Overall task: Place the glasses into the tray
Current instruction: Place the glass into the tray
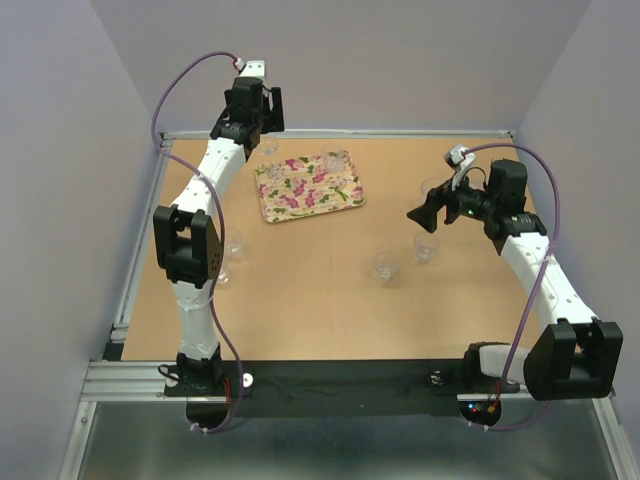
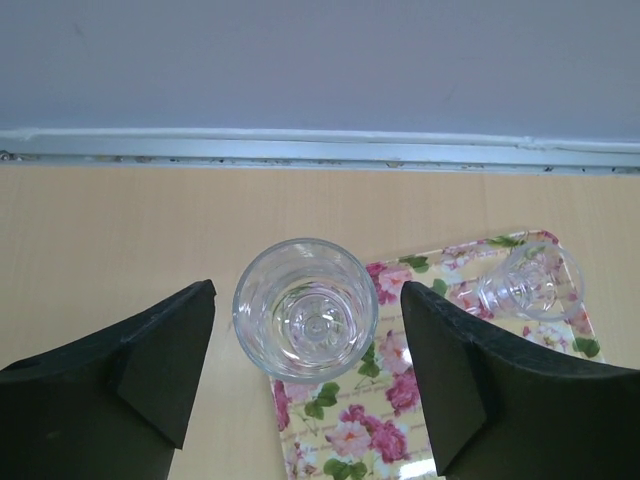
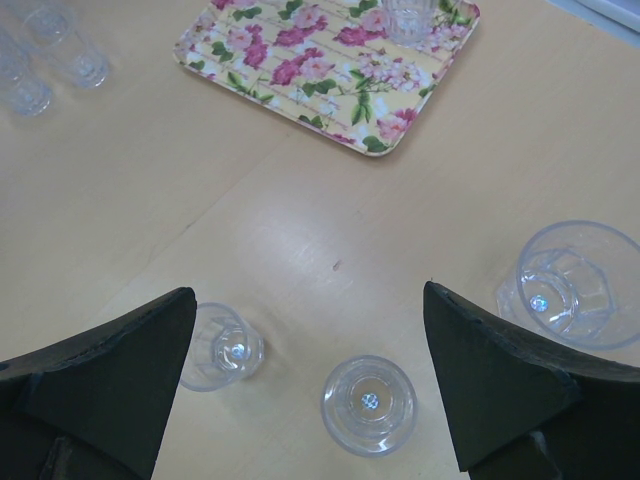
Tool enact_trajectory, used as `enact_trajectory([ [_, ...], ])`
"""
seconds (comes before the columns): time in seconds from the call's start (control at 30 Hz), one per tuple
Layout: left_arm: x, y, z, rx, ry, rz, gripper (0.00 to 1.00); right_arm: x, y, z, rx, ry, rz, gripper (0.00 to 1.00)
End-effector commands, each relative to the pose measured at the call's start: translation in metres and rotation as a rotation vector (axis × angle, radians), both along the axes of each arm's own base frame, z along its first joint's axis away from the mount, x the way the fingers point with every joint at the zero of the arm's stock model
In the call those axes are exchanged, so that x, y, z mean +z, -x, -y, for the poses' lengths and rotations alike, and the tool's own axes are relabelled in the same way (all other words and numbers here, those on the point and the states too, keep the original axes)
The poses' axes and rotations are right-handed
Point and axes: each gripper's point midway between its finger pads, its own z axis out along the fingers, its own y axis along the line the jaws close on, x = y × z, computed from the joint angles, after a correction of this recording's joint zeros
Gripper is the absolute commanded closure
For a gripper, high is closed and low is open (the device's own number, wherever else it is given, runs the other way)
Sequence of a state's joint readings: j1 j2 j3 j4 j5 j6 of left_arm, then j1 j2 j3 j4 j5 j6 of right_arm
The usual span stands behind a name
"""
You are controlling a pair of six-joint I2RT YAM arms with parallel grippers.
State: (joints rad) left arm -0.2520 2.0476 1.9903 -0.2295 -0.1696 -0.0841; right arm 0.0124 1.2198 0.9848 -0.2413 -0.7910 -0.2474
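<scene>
Clear round glasses (image 3: 368, 403) near a flat, floral-patterned tray (image 3: 300, 70)

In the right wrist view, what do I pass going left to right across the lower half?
Right gripper's finger → small glass → second glass → large glass.

This looks like a robot test lab. Plain grey walls (image 1: 400, 60) box in a wooden counter (image 1: 320, 300). A metal rail (image 2: 320, 150) runs along its edge, just beyond the left pincer (image 2: 306, 300). The left arm (image 1: 215, 165) and right arm (image 1: 535, 270) stand on a metal frame (image 1: 120, 380), with purple cables (image 1: 156, 118) looping beside them.
</scene>
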Motion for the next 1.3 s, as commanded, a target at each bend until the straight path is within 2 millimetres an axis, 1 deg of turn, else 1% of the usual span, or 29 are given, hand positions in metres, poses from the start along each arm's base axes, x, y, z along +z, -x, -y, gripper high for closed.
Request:
enact_trajectory([
  [0.0, 0.048, -0.002, 0.000, 0.002, 0.018, 0.112, 0.12, 0.007, -0.008, 0.004, -0.014, 0.010, 0.053, 0.00],
  [0.27, 0.066, 0.010, 0.000, -0.021, 0.027, 0.137, 0.08, 0.007, -0.007, 0.004, -0.012, 0.010, 0.053, 0.00],
  [0.33, 0.073, 0.016, 0.003, -0.045, 0.030, 0.146, 0.02, 0.008, -0.007, 0.004, -0.013, 0.012, 0.059, 0.00],
  [0.37, 0.075, 0.018, 0.005, -0.058, 0.036, 0.151, 0.01, 0.007, -0.007, 0.005, -0.014, 0.013, 0.056, 0.00],
  [0.4, 0.084, 0.023, 0.004, -0.063, 0.039, 0.164, 0.01, 0.008, -0.007, 0.005, -0.016, 0.014, 0.058, 0.00],
  [0.47, 0.084, 0.029, 0.006, -0.079, 0.040, 0.164, 0.01, 0.010, -0.006, 0.005, -0.016, 0.014, 0.064, 0.00],
  [0.5, 0.093, 0.035, 0.005, -0.081, 0.045, 0.180, 0.01, 0.011, -0.006, 0.005, -0.014, 0.014, 0.067, 0.00],
  [0.53, 0.096, 0.038, 0.004, -0.081, 0.047, 0.184, 0.01, 0.009, -0.006, 0.004, -0.011, 0.013, 0.064, 0.00],
  [0.57, 0.091, 0.041, 0.005, -0.089, 0.045, 0.173, 0.01, 0.010, -0.006, 0.004, -0.012, 0.014, 0.068, 0.00],
  [0.6, 0.101, 0.048, 0.002, -0.091, 0.049, 0.190, 0.01, 0.011, -0.005, 0.004, -0.010, 0.015, 0.070, 0.00],
  [0.63, 0.104, 0.052, 0.003, -0.095, 0.053, 0.194, 0.01, 0.011, -0.005, 0.004, -0.009, 0.017, 0.073, 0.00],
  [0.7, 0.110, 0.067, -0.002, -0.093, 0.055, 0.203, 0.01, 0.011, -0.004, 0.005, -0.004, 0.027, 0.088, 0.00],
  [0.73, 0.099, 0.074, -0.004, -0.090, 0.049, 0.182, 0.01, 0.010, -0.003, 0.005, -0.001, 0.033, 0.091, 0.00],
  [0.77, 0.102, 0.079, -0.007, -0.083, 0.048, 0.196, 0.01, 0.009, -0.002, 0.005, 0.007, 0.043, 0.104, 0.00],
  [0.8, 0.118, 0.094, -0.012, -0.078, 0.053, 0.234, 0.01, 0.010, 0.001, 0.005, 0.014, 0.047, 0.114, 0.00],
  [0.83, 0.120, 0.101, -0.014, -0.075, 0.055, 0.245, 0.01, 0.010, 0.001, 0.004, 0.024, 0.049, 0.121, 0.00],
  [0.87, 0.105, 0.108, -0.018, -0.066, 0.049, 0.229, 0.01, 0.008, 0.002, 0.004, 0.036, 0.056, 0.127, 0.00],
  [0.9, 0.120, 0.124, -0.022, -0.064, 0.057, 0.268, 0.01, 0.006, 0.005, 0.000, 0.060, 0.050, 0.124, 0.00],
  [0.93, 0.120, 0.132, -0.026, -0.062, 0.050, 0.276, 0.01, 0.004, 0.007, -0.001, 0.076, 0.050, 0.128, 0.00],
  [0.97, 0.102, 0.141, -0.028, -0.065, 0.040, 0.244, 0.01, 0.001, 0.009, -0.002, 0.101, 0.062, 0.143, 0.00],
  [1.0, 0.101, 0.149, -0.029, -0.070, 0.045, 0.250, 0.01, -0.002, 0.012, -0.005, 0.132, 0.061, 0.149, 0.00],
  [1.03, 0.117, 0.167, -0.033, -0.073, 0.053, 0.299, 0.01, -0.008, 0.020, -0.009, 0.173, 0.049, 0.147, 0.00],
  [1.07, 0.093, 0.175, -0.034, -0.080, 0.041, 0.266, 0.01, -0.010, 0.023, -0.012, 0.199, 0.046, 0.153, 0.00],
  [1.1, 0.090, 0.184, -0.036, -0.087, 0.039, 0.273, 0.01, -0.013, 0.026, -0.014, 0.225, 0.050, 0.164, 0.00],
  [1.13, 0.104, 0.198, -0.041, -0.081, 0.046, 0.327, 0.01, -0.013, 0.028, -0.016, 0.244, 0.041, 0.166, 0.00],
  [1.17, 0.099, 0.213, -0.045, -0.077, 0.047, 0.346, 0.01, -0.016, 0.028, -0.016, 0.252, 0.038, 0.157, 0.00],
  [1.2, 0.085, 0.212, -0.046, -0.072, 0.042, 0.322, 0.01, -0.017, 0.028, -0.017, 0.260, 0.036, 0.157, 0.00],
  [1.23, 0.094, 0.225, -0.050, -0.067, 0.050, 0.364, 0.01, -0.016, 0.029, -0.019, 0.279, 0.029, 0.158, 0.00],
  [1.27, 0.076, 0.230, -0.052, -0.066, 0.046, 0.342, 0.01, -0.015, 0.027, -0.020, 0.289, 0.030, 0.163, 0.00],
])
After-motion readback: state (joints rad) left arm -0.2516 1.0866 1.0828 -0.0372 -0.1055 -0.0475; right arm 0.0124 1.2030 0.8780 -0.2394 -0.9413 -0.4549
